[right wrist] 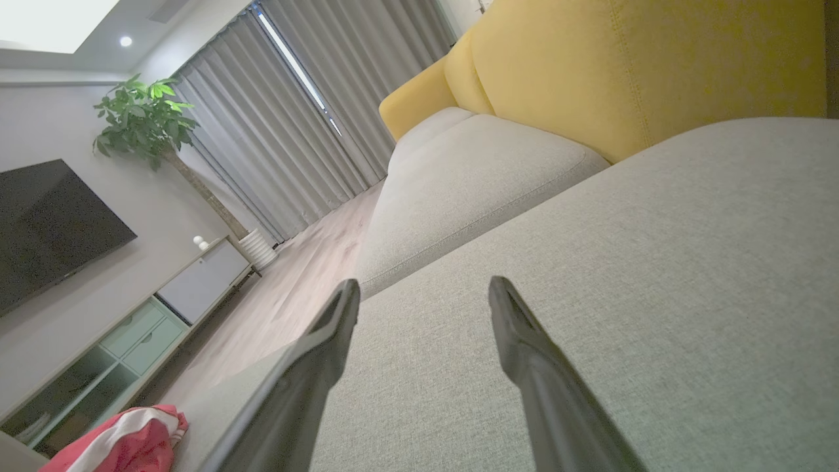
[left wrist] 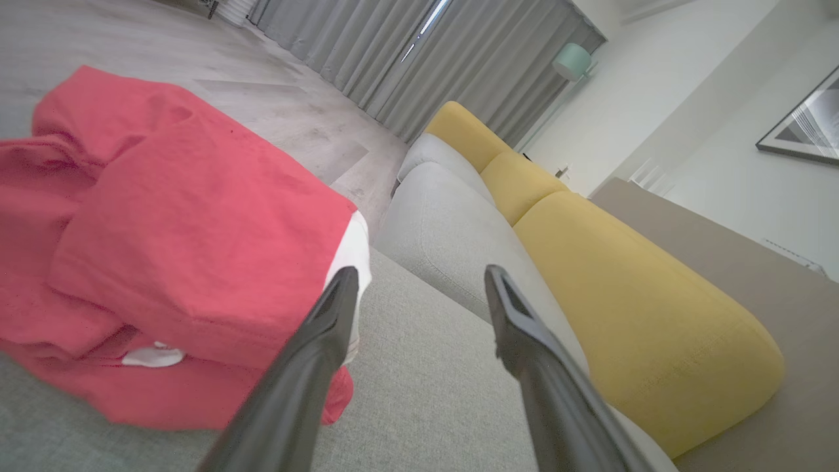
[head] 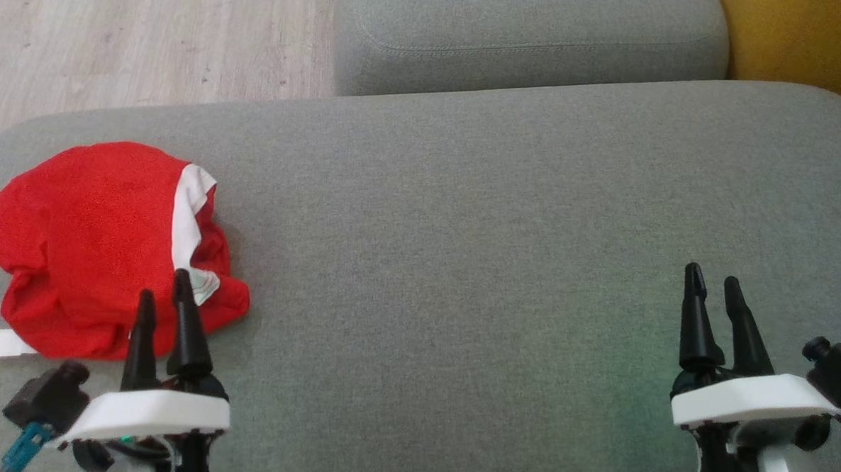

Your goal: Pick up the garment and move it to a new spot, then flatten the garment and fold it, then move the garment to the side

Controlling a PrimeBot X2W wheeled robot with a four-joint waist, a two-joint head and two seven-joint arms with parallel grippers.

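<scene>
Garment (head: 100, 250) is found in a loose red heap with a white band (head: 188, 215) at its edge, lying at the left end of the grey seat cushion (head: 462, 266), close to the cushion's left border. A white tab (head: 5, 343) protrudes from under its near corner.

Left gripper (head: 163, 285) is held just at the near right edge of the heap, fingers parted and nothing held. In the left wrist view one finger is seen against the white band, but contact cannot be confirmed. Right gripper (head: 711, 276) is positioned well apart, over bare cushion at the right, fingers likewise parted and empty.

Handling is judged as follows: the cloth is light, soft and limp, and will sag and trail when lifted; it will not hold a shape. Layers are bunched, so a pinch at the heap's middle is likely to gather several plies and hinder later flattening. A hold at the raised fold along the white band, nearest the left fingers, is recommended. Drag on the textured cushion is to be expected.
</scene>
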